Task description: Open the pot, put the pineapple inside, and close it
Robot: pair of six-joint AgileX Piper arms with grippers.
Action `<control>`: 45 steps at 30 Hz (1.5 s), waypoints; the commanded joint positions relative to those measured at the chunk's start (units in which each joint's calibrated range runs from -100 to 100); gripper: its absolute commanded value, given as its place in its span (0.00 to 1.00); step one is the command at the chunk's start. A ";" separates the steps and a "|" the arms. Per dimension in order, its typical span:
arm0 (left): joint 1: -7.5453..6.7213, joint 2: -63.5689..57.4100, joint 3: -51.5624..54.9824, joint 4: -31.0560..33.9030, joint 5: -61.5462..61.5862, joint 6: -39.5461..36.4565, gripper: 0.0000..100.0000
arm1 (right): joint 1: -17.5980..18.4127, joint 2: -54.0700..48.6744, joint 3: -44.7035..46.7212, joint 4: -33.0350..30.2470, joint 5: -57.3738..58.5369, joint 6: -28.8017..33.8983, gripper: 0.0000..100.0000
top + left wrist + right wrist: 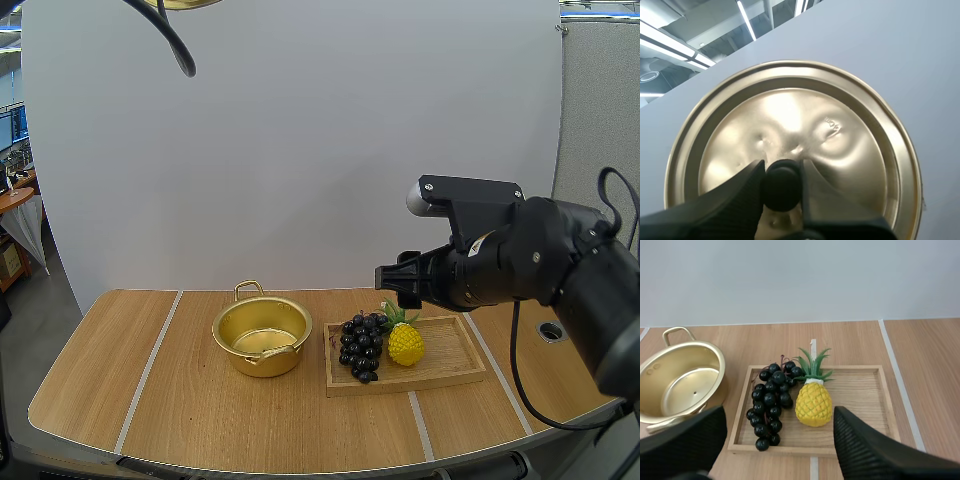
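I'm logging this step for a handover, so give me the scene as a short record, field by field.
pot: open and empty, on the table beside the tray
lid: off the pot, knob pinched by the left gripper
pineapple: on the tray, beside the grapes
grapes: on the tray, at the end nearer the pot
right gripper: open, above the tray near the pineapple
progress: lid off; pineapple not yet in the pot

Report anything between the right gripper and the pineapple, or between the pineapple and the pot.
Nothing visible blocks the open right gripper from the pineapple. The grapes lie beside it on the tray, on the pot's side; a lift should clear them. The pot stands open.
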 commanded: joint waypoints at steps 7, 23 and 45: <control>-0.14 0.05 -0.42 0.15 -3.24 -0.39 0.00 | -0.27 21.98 -2.60 0.46 -17.34 -0.46 1.00; -0.14 0.05 -0.42 0.15 -3.24 -0.39 0.00 | -0.27 43.62 -8.72 0.46 -16.71 -0.46 1.00; -0.14 0.05 -0.42 0.15 -3.24 -0.39 0.00 | -0.94 50.28 -8.72 -2.95 -20.09 -0.46 1.00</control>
